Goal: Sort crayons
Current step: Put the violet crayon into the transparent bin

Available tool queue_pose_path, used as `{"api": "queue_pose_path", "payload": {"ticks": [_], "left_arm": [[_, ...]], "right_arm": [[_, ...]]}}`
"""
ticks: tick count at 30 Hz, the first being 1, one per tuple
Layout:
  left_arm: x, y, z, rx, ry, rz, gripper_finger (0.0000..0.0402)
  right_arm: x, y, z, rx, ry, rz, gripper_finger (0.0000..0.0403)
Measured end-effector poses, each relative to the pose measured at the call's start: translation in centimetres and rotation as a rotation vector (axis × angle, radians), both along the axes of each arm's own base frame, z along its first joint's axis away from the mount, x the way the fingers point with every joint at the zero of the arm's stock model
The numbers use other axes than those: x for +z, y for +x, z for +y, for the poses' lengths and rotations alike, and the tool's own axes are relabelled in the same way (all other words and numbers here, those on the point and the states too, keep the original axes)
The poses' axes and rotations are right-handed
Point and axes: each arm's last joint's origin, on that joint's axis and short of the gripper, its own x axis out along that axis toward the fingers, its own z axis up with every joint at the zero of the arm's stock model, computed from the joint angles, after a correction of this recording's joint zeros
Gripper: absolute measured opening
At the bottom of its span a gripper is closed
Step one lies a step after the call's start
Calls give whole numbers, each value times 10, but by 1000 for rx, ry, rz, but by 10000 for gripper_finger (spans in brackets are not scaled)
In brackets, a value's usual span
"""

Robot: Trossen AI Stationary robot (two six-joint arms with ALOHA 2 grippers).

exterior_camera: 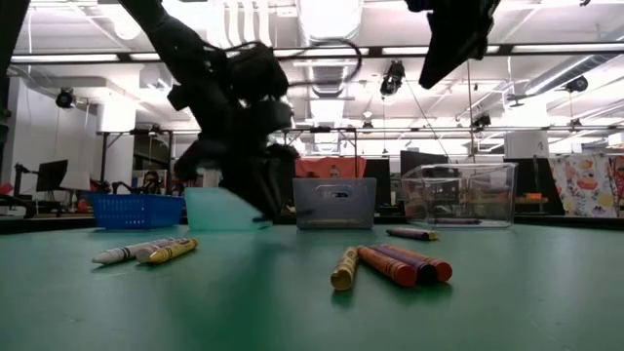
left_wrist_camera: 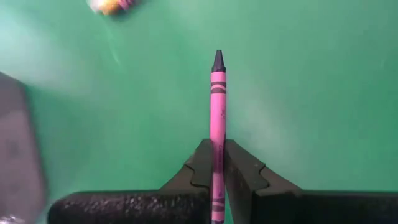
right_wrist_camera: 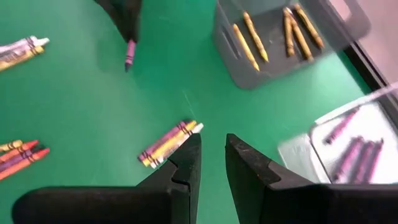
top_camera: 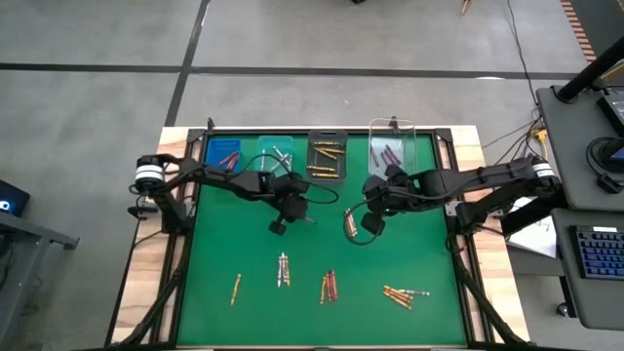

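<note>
My left gripper (left_wrist_camera: 217, 148) is over the middle of the green mat, left of centre in the high view (top_camera: 281, 222), and is shut on a pink-purple crayon (left_wrist_camera: 217, 99). My right gripper (right_wrist_camera: 211, 152) is nearly shut and empty. It is right of centre in the high view (top_camera: 357, 224), next to a small bunch of purple, yellow and white crayons (right_wrist_camera: 169, 143) lying flat on the mat. More crayon groups lie flat near the front (top_camera: 236, 288) (top_camera: 284, 268) (top_camera: 329, 285) (top_camera: 405, 293). My left gripper pinches the pink-purple crayon's paper-wrapped shaft (left_wrist_camera: 217, 140) between its two fingers (left_wrist_camera: 200, 163). The crayon lies along the fingers, its dark tip (left_wrist_camera: 217, 59) sticking out well past them. In the right wrist view the crayon (right_wrist_camera: 129, 53) points down below the fingers toward the mat.
Four bins stand along the far edge: a blue one with red crayons (top_camera: 226, 154), a teal one with silver crayons (top_camera: 276, 153), a dark grey one with gold crayons (top_camera: 327, 156) and a clear one with purple crayons (top_camera: 393, 151). Bare mat lies between the grippers and the front crayons.
</note>
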Motion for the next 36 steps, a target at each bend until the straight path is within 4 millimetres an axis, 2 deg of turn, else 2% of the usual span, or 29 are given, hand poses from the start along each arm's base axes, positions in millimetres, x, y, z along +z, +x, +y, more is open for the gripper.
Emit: {"api": "queue_pose_path", "payload": {"ticks": [4, 10, 14, 18, 21, 26, 29, 36], "left_arm": [[19, -3, -1, -15, -44, -83, 1], [60, -10, -6, -43, -100, -286, 0], [85, -24, -8, -34, -114, -445, 0], [100, -41, -11, 13, -150, -619, 0], [104, -54, -12, 98, -156, -738, 0], [98, -67, -12, 205, -200, -876, 0], [95, -69, -14, 216, -264, -968, 0], [89, -65, -15, 230, -320, -1046, 0]], "right_arm": [[-9, 7, 1, 51, -23, -53, 63], [-29, 17, 2, 136, -73, -156, 63], [-45, 24, 3, 200, -119, -274, 63], [-60, 28, 4, 248, -174, -431, 63], [-67, 29, 4, 280, -220, -552, 63], [-67, 35, 5, 316, -294, -748, 63], [-64, 41, 5, 323, -343, -825, 63], [-58, 57, 7, 319, -414, -921, 64]]}}
